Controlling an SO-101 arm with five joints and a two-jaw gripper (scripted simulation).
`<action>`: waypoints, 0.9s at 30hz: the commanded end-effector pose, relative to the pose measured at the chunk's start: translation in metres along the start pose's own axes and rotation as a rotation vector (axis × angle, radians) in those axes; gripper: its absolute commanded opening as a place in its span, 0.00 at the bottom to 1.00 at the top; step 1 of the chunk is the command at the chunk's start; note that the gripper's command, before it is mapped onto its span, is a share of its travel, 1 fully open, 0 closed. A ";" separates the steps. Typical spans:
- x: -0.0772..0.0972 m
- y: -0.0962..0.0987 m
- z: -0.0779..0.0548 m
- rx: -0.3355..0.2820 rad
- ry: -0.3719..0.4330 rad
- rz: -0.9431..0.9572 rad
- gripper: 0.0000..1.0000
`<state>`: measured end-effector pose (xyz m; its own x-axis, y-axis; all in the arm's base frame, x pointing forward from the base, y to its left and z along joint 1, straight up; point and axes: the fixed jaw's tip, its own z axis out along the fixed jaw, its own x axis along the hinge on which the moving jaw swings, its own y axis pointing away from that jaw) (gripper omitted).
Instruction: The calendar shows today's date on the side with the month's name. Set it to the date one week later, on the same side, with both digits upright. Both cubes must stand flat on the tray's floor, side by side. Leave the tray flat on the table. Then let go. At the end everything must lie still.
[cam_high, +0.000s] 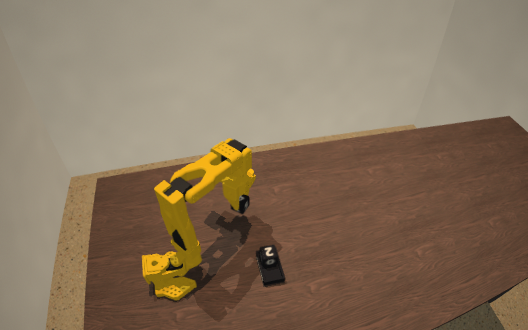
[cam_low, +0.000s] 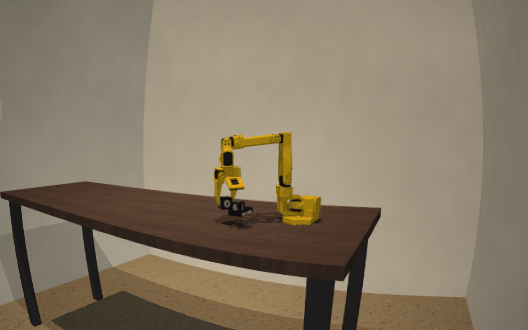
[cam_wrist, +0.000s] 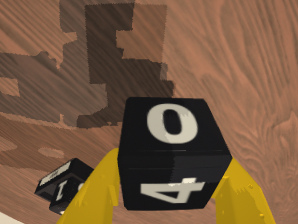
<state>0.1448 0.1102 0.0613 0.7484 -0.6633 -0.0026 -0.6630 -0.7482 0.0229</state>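
My gripper (cam_high: 240, 206) (cam_low: 226, 201) (cam_wrist: 170, 182) is shut on a black cube (cam_high: 243, 204) (cam_low: 225, 203) (cam_wrist: 175, 162). In the wrist view the cube shows a pale 0 on its upper face and a sideways 4 on the face below. It hangs above the table, off to one side of the tray (cam_high: 273, 276), away from the tray in the top view. The other black cube (cam_high: 268, 253) (cam_low: 235, 208) stands in one end of the tray, a 2 on top; the tray's other end is bare. Part of it shows at the lower left of the wrist view, half hidden by a finger.
The dark wooden table (cam_high: 380, 215) (cam_low: 165, 215) carries the arm and tray. The yellow arm base (cam_high: 167, 275) (cam_low: 301, 210) stands beside the tray, to its left in the top view. The arm's shadow falls across the wood between them.
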 end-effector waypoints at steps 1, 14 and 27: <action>-0.019 -0.016 -0.005 0.055 0.008 -0.099 0.00; -0.052 -0.019 -0.002 0.055 0.007 -0.271 0.00; -0.052 -0.019 -0.002 0.055 0.007 -0.271 0.00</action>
<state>0.1150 0.1513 0.0566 0.8981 -0.4397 -0.0022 -0.4396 -0.8980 0.0200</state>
